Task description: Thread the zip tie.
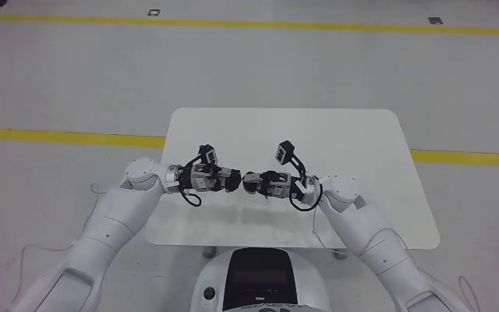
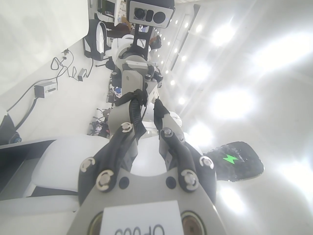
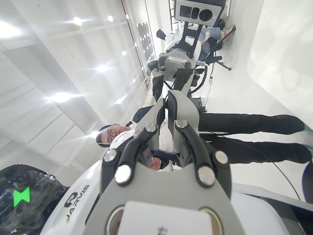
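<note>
One thing matters most in this step, as I judge it: the free tail of the zip tie (image 3: 167, 89) must meet the small slot of its head straight, not at an angle. For this the two ends should come together slowly, along one line, with the flat side of the strip facing the slot. The grip should be firm and close to the tip, because a long free piece will bend away on contact. A small push is enough; a hard one would only buckle the strip.

The zip tie looks like a very thin dark strip. In the right wrist view it is so fine that I take it for the tie only with some doubt. It runs out from between the pads of the right gripper (image 3: 167, 99) toward the left gripper (image 2: 146, 106), in the air above the table (image 1: 374, 140), not lying on it. I judge it light and springy, easy to twist.

The right gripper is pressed together on the strip, its ribbed pads almost touching. The left gripper is slightly open, not pinching. In the top view the two grippers point at each other, tip just beside tip, over the near part of the white table.
</note>
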`<state>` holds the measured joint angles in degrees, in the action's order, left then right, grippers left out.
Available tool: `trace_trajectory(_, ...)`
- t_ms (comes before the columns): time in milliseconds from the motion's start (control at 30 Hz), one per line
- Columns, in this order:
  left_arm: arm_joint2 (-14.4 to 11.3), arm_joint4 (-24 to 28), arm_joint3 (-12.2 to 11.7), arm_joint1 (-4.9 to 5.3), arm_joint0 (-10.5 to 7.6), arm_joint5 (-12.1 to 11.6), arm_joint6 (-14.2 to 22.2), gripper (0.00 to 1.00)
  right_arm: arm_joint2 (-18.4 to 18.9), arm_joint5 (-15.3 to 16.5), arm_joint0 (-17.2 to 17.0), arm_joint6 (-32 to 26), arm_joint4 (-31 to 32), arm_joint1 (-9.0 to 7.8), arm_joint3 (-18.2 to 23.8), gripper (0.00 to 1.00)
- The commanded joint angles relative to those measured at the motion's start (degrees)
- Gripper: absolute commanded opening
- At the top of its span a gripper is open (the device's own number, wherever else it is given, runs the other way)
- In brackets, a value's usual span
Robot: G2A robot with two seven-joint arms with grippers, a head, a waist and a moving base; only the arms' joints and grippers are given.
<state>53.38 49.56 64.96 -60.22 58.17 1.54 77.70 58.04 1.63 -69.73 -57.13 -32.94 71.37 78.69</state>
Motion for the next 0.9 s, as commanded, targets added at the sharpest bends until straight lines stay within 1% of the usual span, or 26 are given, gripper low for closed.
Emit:
trace_trajectory(0,-0.09,-0.02,0.0,-0.01,-0.04,0.05,0.04,0.13,-0.07,-0.04,-0.01,-0.03,-0.09,0.0,0.06,0.0)
trace_trajectory(433,-0.31,-0.11,0.11,0.06,-0.07,0.03,0.12,0.13,-0.6,-0.18,-0.06,0.35,-0.19,0.0,0.55,0.0)
trace_trajectory(500,-0.35,-0.13,0.2,0.07,-0.01,0.03,0.13,0.11,-0.66,-0.26,-0.12,0.47,-0.17,-0.01,0.64,0.0)
trace_trajectory(600,-0.4,-0.18,0.31,0.1,0.09,0.01,0.11,0.0,-0.69,-0.33,-0.2,0.56,-0.13,-0.04,0.72,0.0)
trace_trajectory(800,-0.36,-0.23,0.48,0.21,0.39,-0.06,0.09,0.0,-0.53,-0.32,-0.54,0.63,-0.07,-0.17,1.11,0.0)
trace_trajectory(833,-0.32,-0.22,0.52,0.24,0.44,-0.09,0.1,0.0,-0.48,-0.34,-0.58,0.6,-0.03,-0.2,1.18,0.04)
trace_trajectory(867,-0.26,-0.21,0.6,0.27,0.49,-0.11,0.11,0.0,-0.38,-0.31,-0.65,0.65,-0.05,-0.23,1.26,0.71)
